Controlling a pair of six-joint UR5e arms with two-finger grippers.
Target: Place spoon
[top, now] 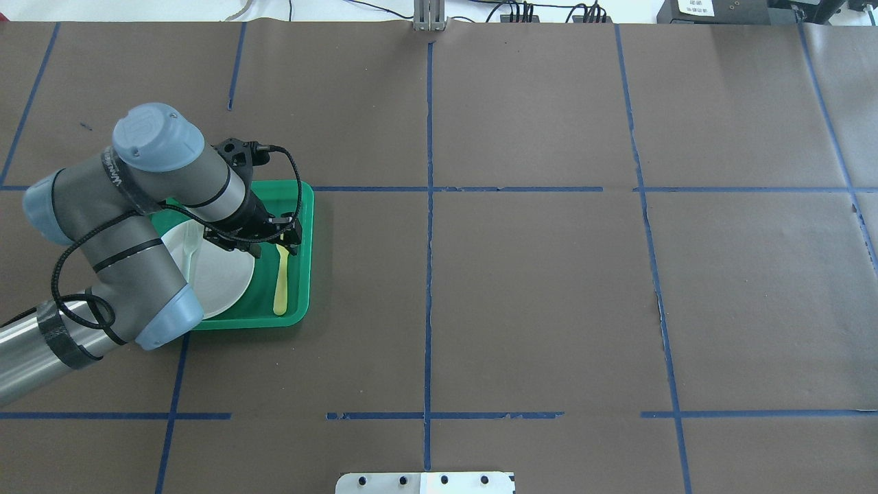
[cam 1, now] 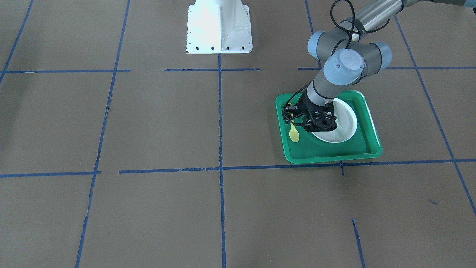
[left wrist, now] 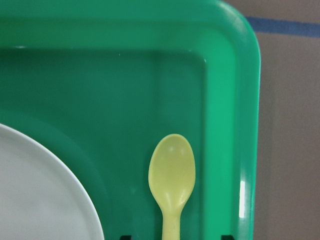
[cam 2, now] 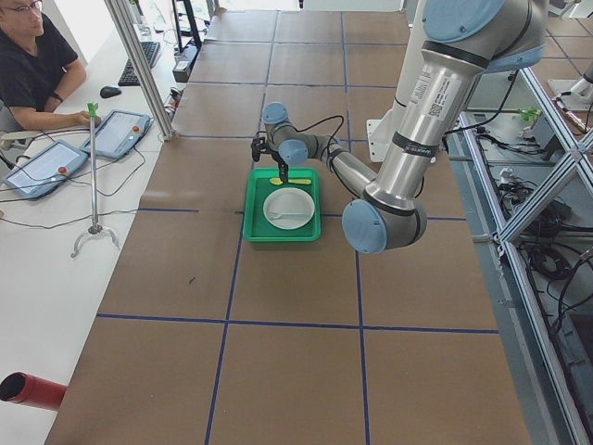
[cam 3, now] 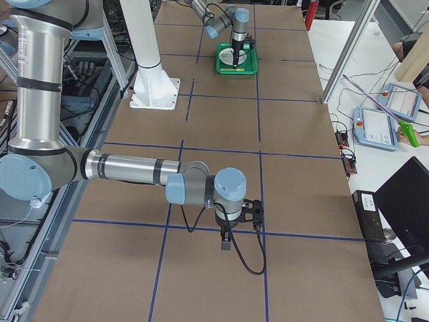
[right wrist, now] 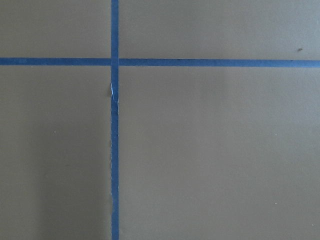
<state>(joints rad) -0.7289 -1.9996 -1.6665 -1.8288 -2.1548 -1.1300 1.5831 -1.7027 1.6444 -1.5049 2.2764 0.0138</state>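
The yellow spoon (cam 1: 294, 134) lies flat on the floor of the green tray (cam 1: 327, 154), beside the white plate (cam 1: 349, 119). It also shows in the overhead view (top: 280, 288) and the left wrist view (left wrist: 171, 175). My left gripper (top: 280, 243) hangs low over the spoon's handle end. Its jaws stand open, wide of the handle on both sides and clear of it. My right gripper (cam 3: 226, 243) hovers over bare table far from the tray, and I cannot tell whether it is open or shut.
A pale fork (cam 1: 341, 133) lies on the plate. The tray's raised rim (left wrist: 230, 100) runs close along the spoon's side. The robot's white base (cam 1: 219, 28) stands at the table's middle. Blue tape lines cross the brown paper.
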